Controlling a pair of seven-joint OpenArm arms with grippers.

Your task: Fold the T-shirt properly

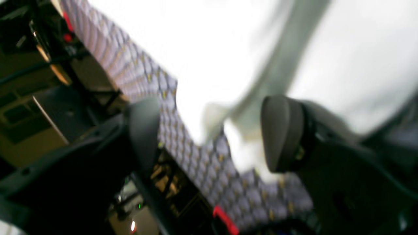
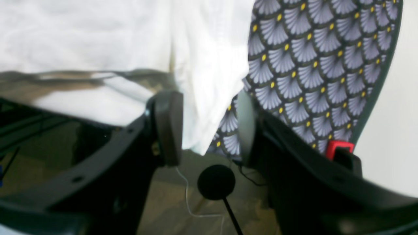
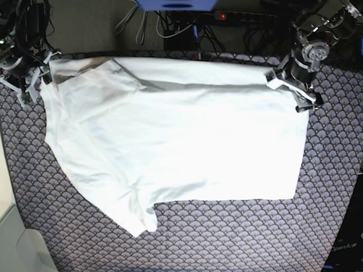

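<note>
The white T-shirt lies spread flat on the patterned tablecloth, one sleeve pointing to the front left. At the shirt's far left corner my right gripper stands open; in the right wrist view a hanging edge of the T-shirt falls between its fingers without being pinched. My left gripper is at the far right corner, also open. The left wrist view is blurred, with the left gripper straddling a white corner of the T-shirt at the table's edge.
Cables and a power strip run along the floor behind the table. Red clamps grip the cloth at the table's edge. A round black knob on a stalk stands below the right gripper. Pale furniture sits at the front left.
</note>
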